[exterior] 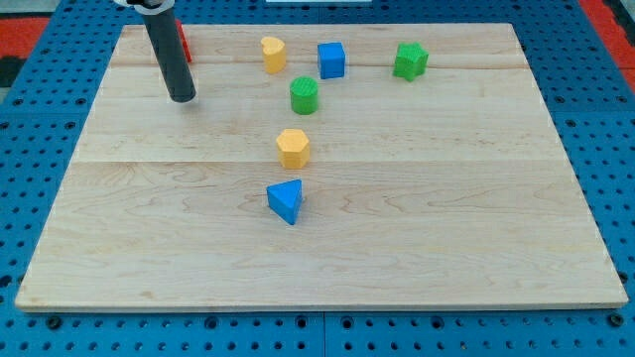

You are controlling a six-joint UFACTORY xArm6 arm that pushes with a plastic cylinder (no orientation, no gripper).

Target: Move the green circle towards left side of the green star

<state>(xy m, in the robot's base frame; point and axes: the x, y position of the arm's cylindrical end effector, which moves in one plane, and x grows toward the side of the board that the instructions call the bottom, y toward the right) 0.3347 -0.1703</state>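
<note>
The green circle (305, 96) stands on the wooden board (446, 228), upper middle of the view. The green star (410, 60) lies near the view's top, to the right of the circle and a little higher. The blue cube (331, 59) sits between them along the top. My tip (183, 98) rests on the board at the view's upper left, well to the left of the green circle and touching no block. A red block (184, 43) is mostly hidden behind the rod.
A yellow block (273, 54) stands left of the blue cube. A yellow hexagon (293, 148) lies below the green circle. A blue triangle (286, 200) lies below that. A blue pegboard (50, 149) surrounds the board.
</note>
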